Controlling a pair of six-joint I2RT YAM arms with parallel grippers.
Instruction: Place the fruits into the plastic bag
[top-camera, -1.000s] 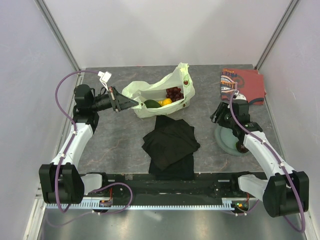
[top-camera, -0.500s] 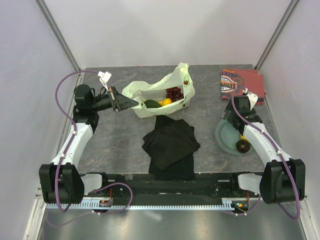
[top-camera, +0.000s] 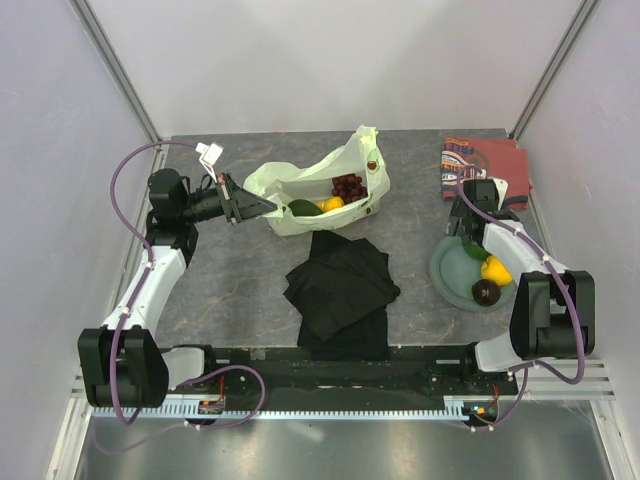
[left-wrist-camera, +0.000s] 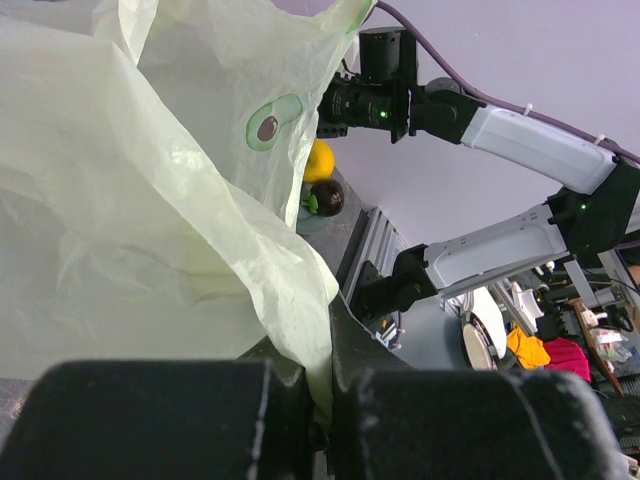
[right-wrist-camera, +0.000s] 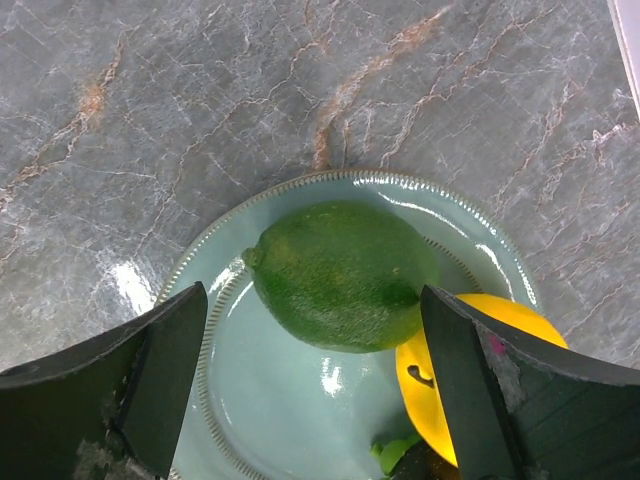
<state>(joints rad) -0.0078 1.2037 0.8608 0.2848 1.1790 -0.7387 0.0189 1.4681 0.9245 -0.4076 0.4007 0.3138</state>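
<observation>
1. Left arm: I reach up the table's left side, with my forearm turned toward 3 o'clock in the top view. My left pincer (top-camera: 245, 207) meets the 9 o'clock edge of the plastic bag (top-camera: 320, 185).
2. Left pincer: clamped tight on a fold of the bag's thin film, which is pinched between my pads in the wrist view.
3. Right arm: folded close above its base, with the wrist aimed down over the 12 o'clock part of the plate (top-camera: 450, 278).
4. Right pincer (top-camera: 466, 228): spread wide and holding nothing. Its fingers (right-wrist-camera: 150, 370) flank the lime (right-wrist-camera: 340, 275) at 9 and 3 o'clock, clear of its skin.
5. Bag: pale yellow-green and translucent with avocado prints, lying mouth-open at 12 o'clock of the black cloth (top-camera: 340, 285). Inside are the grape bunch (top-camera: 348, 186), a yellow fruit (top-camera: 333, 203) and a green fruit (top-camera: 303, 208).
6. Plate: the lime lies toward 12 o'clock, a second yellow fruit (top-camera: 495, 269) just beside it at 4 o'clock, and the maroon round fruit (top-camera: 487, 292) near 5 o'clock. The patterned cloth (top-camera: 485, 165) lies beyond the plate at 12 o'clock.
</observation>
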